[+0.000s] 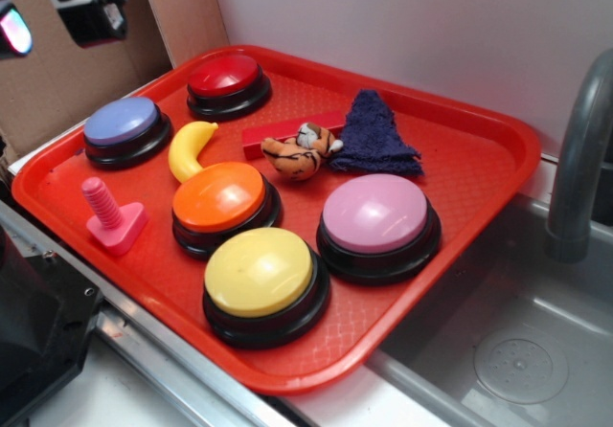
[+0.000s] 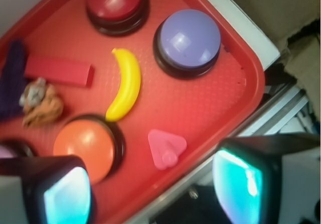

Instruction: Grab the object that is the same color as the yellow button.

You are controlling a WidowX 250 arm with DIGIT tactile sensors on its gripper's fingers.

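Gripper point(image 2: 150, 194) jaws spread wide, empty; small curved yellow plastic banana point(image 2: 126, 84) lies on red plastic tray point(image 2: 215, 108) between purple point(image 2: 188, 40) and orange dome buttons point(image 2: 85, 146)

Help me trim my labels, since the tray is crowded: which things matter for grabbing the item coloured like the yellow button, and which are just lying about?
Belong to the job:
- banana
- yellow button
- claw, open above the tray

Just lying about:
- orange button
- pink button
- purple button
- red button
- pink bolt
- toy tiger
- blue cloth
- red block
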